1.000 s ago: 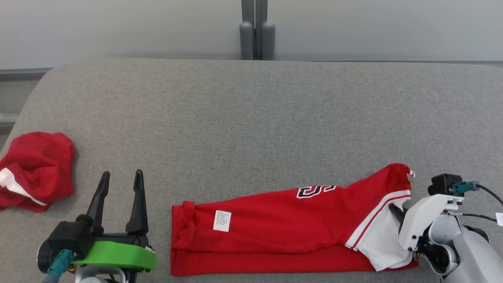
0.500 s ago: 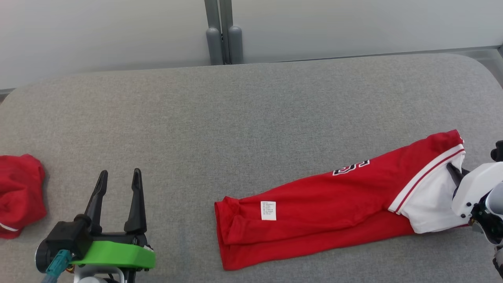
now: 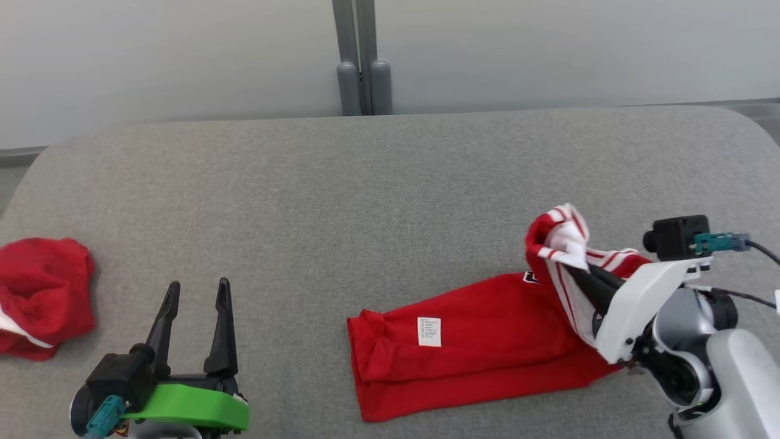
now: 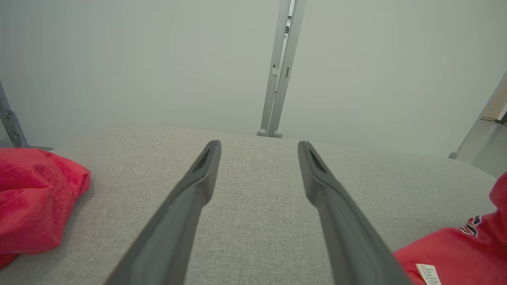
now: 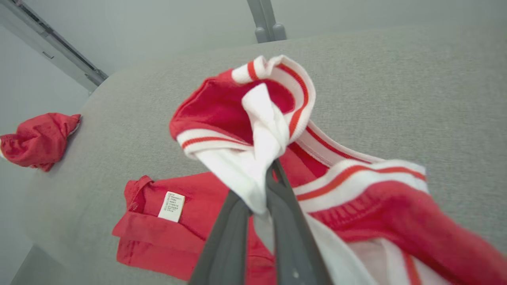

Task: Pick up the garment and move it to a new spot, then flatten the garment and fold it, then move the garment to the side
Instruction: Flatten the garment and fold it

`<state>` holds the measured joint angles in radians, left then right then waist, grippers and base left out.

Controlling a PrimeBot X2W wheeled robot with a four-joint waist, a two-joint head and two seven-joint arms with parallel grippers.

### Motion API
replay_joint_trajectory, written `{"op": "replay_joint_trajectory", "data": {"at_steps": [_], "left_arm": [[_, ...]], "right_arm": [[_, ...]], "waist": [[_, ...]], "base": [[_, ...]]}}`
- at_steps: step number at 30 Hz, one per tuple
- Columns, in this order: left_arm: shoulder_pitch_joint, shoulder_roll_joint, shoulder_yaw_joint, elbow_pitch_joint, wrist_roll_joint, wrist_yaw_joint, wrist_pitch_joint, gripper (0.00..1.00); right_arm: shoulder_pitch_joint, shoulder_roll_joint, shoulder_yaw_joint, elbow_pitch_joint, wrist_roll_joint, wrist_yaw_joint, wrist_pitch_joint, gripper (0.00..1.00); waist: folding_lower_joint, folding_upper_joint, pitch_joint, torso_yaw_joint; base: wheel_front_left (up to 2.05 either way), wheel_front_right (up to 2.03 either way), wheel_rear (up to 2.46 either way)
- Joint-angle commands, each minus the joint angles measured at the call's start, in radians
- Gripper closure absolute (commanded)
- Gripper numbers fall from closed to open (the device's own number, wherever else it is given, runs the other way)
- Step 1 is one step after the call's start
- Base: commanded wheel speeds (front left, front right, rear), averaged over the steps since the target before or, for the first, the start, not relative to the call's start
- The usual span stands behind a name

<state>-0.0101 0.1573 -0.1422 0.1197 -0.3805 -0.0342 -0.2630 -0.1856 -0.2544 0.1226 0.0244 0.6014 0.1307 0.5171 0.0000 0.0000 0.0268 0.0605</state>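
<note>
Right pincer [image 3: 579,274] pinching striped white hem of creased red garment [image 3: 475,347], left pincer [image 3: 198,284] splayed apart

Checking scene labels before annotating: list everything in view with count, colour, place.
table: 1, grey fabric top, under both garments
red jersey: 1, red with white striped trim, right half of table, one end lifted
care label: 1, white, on the jersey
crumpled red garment: 1, red, table's left edge
post: 1, grey, behind the table's far edge
left gripper: 1, dark fingers, open and empty, near left
right gripper: 1, dark fingers, shut on the jersey's lifted end
</note>
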Motion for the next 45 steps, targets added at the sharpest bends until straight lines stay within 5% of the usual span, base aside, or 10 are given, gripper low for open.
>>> {"op": "replay_joint_trajectory", "data": {"at_steps": [1, 12, 22, 23, 25, 26, 38, 45], "left_arm": [[0.008, -0.002, -0.002, 0.004, 0.005, -0.003, -0.002, 0.0], [-0.025, 0.002, -0.031, 0.045, 0.003, -0.017, 0.004, 0.0], [-0.034, 0.003, -0.031, 0.059, -0.007, -0.016, 0.002, 0.0], [-0.036, 0.003, -0.031, 0.059, -0.008, -0.016, 0.002, 0.0], [-0.04, 0.002, -0.029, 0.06, -0.01, -0.014, 0.001, 0.0], [-0.041, 0.002, -0.029, 0.06, -0.011, -0.015, 0.001, 0.0], [-0.003, 0.011, -0.003, 0.066, -0.021, -0.003, -0.003, 0.0], [0.022, 0.006, 0.004, 0.051, -0.024, 0.005, -0.002, 0.0]], "right_arm": [[0.012, 0.017, 0.014, -0.015, 0.014, 0.0, 0.009, 1.0], [0.035, 0.147, 0.1, 0.059, -0.006, 0.0, -0.02, 1.0], [0.004, 0.18, 0.136, 0.198, -0.03, 0.0, -0.081, 1.0], [-0.002, 0.181, 0.139, 0.209, -0.03, 0.0, -0.087, 0.97], [-0.014, 0.185, 0.143, 0.226, -0.028, 0.0, -0.104, 0.51], [-0.019, 0.187, 0.149, 0.235, -0.027, 0.0, -0.112, 0.03], [-0.042, 0.146, 0.21, 0.097, 0.14, 0.0, -0.242, 0.0], [-0.018, 0.064, 0.101, -0.056, 0.199, 0.0, -0.388, 0.0]], "waist": [[0.0, 0.0, -0.01, 0.044], [0.0, 0.0, -0.009, 0.222], [0.0, 0.0, 0.008, 0.259], [0.0, 0.0, 0.011, 0.257], [0.0, 0.0, 0.014, 0.25], [0.0, 0.0, 0.015, 0.244], [0.0, 0.0, -0.024, 0.148], [0.0, 0.0, -0.046, 0.096]], "base": [[0.0, 0.0, 0.0], [0.0, 0.0, 0.0], [0.0, 0.0, 0.0], [0.0, 0.0, 0.0], [0.0, 0.0, 0.0], [0.0, 0.0, 0.0], [0.0, 0.0, 0.0], [0.0, 0.0, 0.0]]}}
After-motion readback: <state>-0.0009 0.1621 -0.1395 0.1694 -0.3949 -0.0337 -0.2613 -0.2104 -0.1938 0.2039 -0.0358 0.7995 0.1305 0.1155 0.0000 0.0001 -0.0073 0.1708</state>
